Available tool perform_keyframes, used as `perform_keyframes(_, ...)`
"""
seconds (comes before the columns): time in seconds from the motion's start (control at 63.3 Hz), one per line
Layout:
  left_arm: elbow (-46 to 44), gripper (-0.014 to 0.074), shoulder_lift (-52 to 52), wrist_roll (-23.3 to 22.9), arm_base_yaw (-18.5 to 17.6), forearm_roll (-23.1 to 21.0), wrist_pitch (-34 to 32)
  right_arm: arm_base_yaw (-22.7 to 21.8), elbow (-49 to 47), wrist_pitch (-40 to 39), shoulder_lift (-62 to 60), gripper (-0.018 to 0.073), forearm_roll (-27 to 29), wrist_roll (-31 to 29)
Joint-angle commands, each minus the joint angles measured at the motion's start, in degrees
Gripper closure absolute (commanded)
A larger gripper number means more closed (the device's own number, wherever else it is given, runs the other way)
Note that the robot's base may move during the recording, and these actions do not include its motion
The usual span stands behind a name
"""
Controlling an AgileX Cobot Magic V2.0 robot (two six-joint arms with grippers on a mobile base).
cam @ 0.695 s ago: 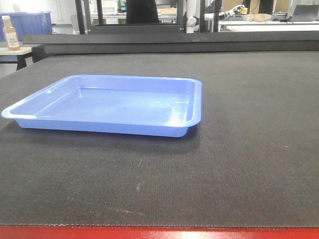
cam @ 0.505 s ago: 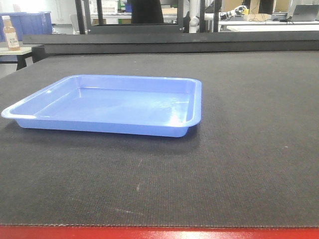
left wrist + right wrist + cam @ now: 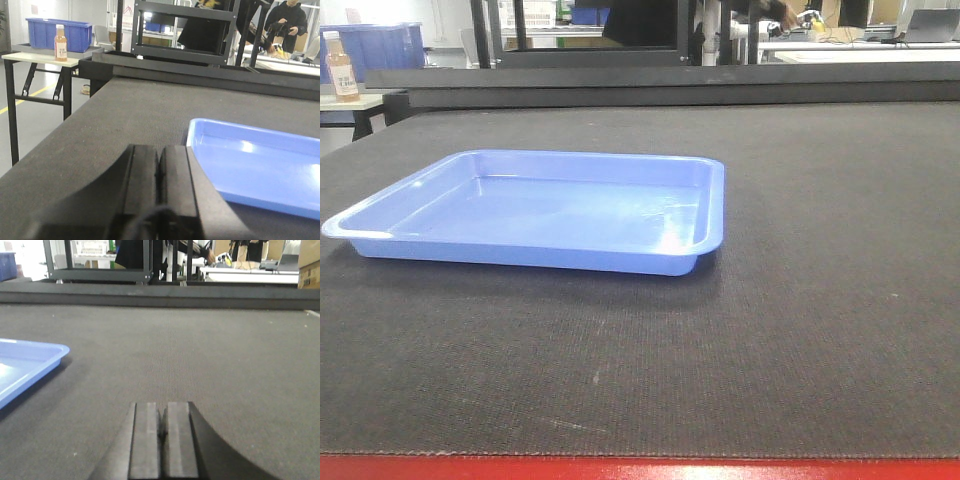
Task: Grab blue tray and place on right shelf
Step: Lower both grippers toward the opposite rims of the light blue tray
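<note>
The blue tray (image 3: 535,210) is a wide, shallow rectangle of glossy plastic with rounded corners and a flared rim. Light glints on its smooth floor. It lies flat on the left half of a black table top (image 3: 800,300) covered in a coarse, woven-looking mat, whose near edge is a red strip (image 3: 640,468).

The left gripper (image 3: 159,155) has its two flat black fingers pressed together with nothing between them. It sits low over the mat, and the tray's near left corner lies just beside it, to the right and slightly farther off. The right gripper (image 3: 161,412) is likewise closed and empty. The tray's right rim lies well apart from it to the left.

Bare mat stretches to the right of the tray and between the tray and the red edge. At the far side the top ends at a dark raised ledge (image 3: 660,85). Farther left, a bottle (image 3: 340,65) stands on a pale side table.
</note>
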Motion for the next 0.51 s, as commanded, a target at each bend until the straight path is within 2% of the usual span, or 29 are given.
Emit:
perform_keyframes(0.0, 1.5, 0.0645, -0.5, 0.0, -0.4, -0.5, -8.4, 0.1, -1.4, -8.8, -1.1, 0.0539, 0.4, -0.3)
perform_keyframes(0.063, 0.1, 0.0645, -0.5, 0.0, -0.4, -0.5, -11.4, 0.1, -3.1, -12.2, -1.1, 0.0539, 2.3, -0.3)
perform_keyframes(0.126, -4.1, 0.0645, -0.4, 0.0, -0.4, -0.3, -9.2, 0.1, -7.2, -12.0, -0.9, 0.0539, 3.3, -0.3)
perform_keyframes(0.237, -16.2, 0.0633, 3.2, 0.0, -0.4, 4.7, 4.1, 0.1, -17.6, -5.6, 2.1, 0.0531, 3.3, -0.3)
perform_keyframes(0.284, -21.5, 0.0605, 5.7, 0.0, -0.4, 6.0, 9.2, 0.1, -21.9, -3.0, 4.9, 0.0500, 3.2, -0.3)
perform_keyframes(0.379, -31.4, 0.0477, 12.2, 0.0, -0.4, 6.2, 17.0, 0.1, -29.3, -0.7, 11.4, 0.0337, 3.2, -0.3)
perform_keyframes(0.49, -40.0, 0.0256, 21.1, 0.0, -0.4, 5.9, 23.8, 0.1, -35.7, 0.4, 21.2, 0.0077, 3.2, -0.3)
